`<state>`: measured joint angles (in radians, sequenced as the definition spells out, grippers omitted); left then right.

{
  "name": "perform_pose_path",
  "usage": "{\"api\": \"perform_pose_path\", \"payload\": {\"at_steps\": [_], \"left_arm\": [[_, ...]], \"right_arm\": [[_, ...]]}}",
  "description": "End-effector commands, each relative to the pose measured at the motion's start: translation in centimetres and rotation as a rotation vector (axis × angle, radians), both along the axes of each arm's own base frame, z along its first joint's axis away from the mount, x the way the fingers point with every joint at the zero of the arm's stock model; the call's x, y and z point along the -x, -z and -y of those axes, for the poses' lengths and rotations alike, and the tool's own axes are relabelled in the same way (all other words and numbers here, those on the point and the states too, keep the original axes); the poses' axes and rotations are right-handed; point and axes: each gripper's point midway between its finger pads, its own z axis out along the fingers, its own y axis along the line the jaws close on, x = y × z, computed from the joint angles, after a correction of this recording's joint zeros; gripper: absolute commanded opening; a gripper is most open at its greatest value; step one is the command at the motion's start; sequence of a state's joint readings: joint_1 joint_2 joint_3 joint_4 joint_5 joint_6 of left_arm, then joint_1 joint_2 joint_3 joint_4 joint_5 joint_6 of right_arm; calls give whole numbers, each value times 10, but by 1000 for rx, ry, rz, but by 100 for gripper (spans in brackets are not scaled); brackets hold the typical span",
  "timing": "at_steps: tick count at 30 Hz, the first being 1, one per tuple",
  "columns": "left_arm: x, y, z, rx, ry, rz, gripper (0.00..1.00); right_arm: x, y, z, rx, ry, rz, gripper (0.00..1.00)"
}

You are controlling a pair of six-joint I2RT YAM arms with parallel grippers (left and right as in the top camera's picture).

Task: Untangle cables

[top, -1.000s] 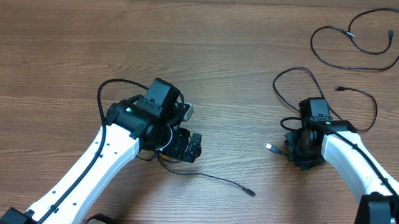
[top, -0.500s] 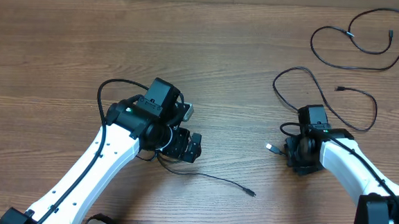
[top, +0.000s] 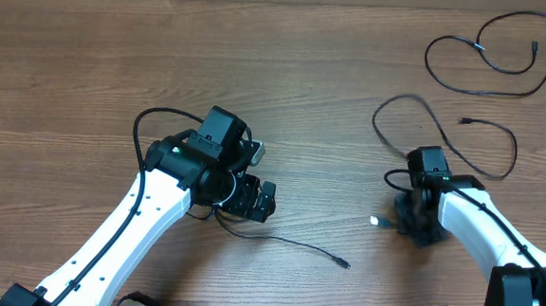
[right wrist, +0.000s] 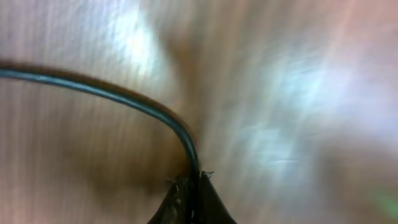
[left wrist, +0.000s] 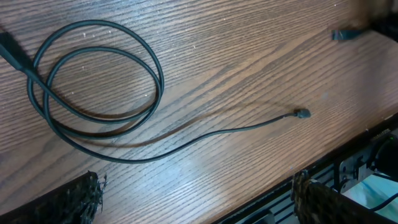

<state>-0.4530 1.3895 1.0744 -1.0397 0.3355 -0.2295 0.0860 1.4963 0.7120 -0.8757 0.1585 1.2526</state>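
Three thin black cables lie on the wooden table. One cable (left wrist: 99,74) is coiled in two loops below my left gripper (left wrist: 199,211), its small plug (left wrist: 302,113) trailing right. That gripper is open and holds nothing; in the overhead view it (top: 254,199) hovers over the coil. My right gripper (right wrist: 194,182) is shut on a second cable (right wrist: 112,92), which curves away to the left; the view is blurred. From above, this gripper (top: 409,220) sits beside the cable's silver plug (top: 375,220), and the cable loop (top: 486,171) spreads behind it. A third cable (top: 488,52) lies at the far right.
The table's front edge (left wrist: 348,146) runs close behind the left gripper's right finger (left wrist: 323,199), with equipment below it. A thick black arm cable (top: 146,131) arcs beside the left arm. A dark plug (left wrist: 345,34) shows at the top right of the left wrist view.
My right gripper has shut on its cable and moved toward the front edge, dragging the silver plug with it; the loop behind is shifting. The left arm has not moved.
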Motion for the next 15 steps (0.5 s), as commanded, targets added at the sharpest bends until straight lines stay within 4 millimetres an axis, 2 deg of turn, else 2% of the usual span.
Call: {"api": "perform_pose_path", "payload": {"at_steps": [1, 12, 15], "left_arm": [[-4, -10, 3, 15, 2, 36, 100], [-4, -10, 3, 15, 2, 36, 100], [-4, -10, 3, 15, 2, 36, 100]], "right_arm": [[-22, -33, 32, 165, 16, 31, 4], [-51, -140, 90, 393, 110, 83, 4], [-65, -166, 104, 409, 89, 128, 4]]}}
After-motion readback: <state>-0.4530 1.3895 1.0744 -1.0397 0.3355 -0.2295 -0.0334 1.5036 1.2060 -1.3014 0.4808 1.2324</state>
